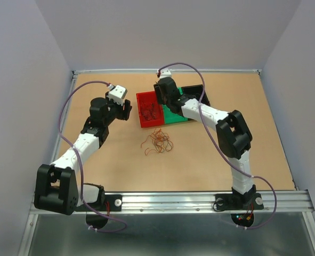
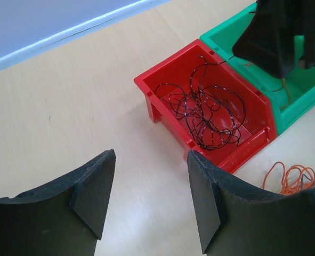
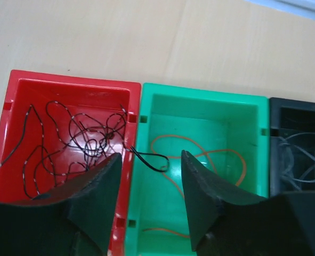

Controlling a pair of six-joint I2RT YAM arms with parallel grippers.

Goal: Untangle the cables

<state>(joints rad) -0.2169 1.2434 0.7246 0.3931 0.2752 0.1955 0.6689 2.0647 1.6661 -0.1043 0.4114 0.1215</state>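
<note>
Top external: the cables lie tangled mid-surface on the wooden table, just nearer than the red bin, with pale walls around. Left wrist: the left gripper hangs open over bare wood. Right wrist: the right gripper stands open above the red bin's rim.

Thin orange-brown cables lie loosely tangled on the table before the red bin.

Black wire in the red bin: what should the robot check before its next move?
1. All the black wire inside the red bin: not ok, one loop hangs into the green bin.
2. The right end effector open over that loop: ok.
3. The left end effector open and empty: ok.
4. The tangle off the table: not ok, it lies there.
5. The right end effector clear of bin walls: cannot tell.
</note>
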